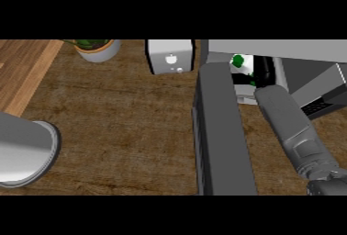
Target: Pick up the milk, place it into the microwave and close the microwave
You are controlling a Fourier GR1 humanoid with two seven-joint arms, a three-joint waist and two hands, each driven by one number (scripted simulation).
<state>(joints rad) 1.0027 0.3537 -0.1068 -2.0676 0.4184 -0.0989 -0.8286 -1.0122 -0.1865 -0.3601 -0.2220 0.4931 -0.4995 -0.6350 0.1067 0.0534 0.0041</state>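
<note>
Head view: milk [239,63] shows inside the open microwave [298,49], with the right hand [266,73] just beside it. Its grip can't be told, and the left hand is out of view. Best bet: set the milk upright well inside, then pull the right forearm [298,133] clear of the door [220,133] before swinging it shut.

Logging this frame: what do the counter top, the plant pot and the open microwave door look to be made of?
Counter top: wood with a matte finish, going by the brown grain streaks. Plant pot: probably ceramic or plastic; smooth, pale grey, no pattern. Microwave door: plain dark grey, evenly matte; metal or plastic, cannot tell which.
</note>
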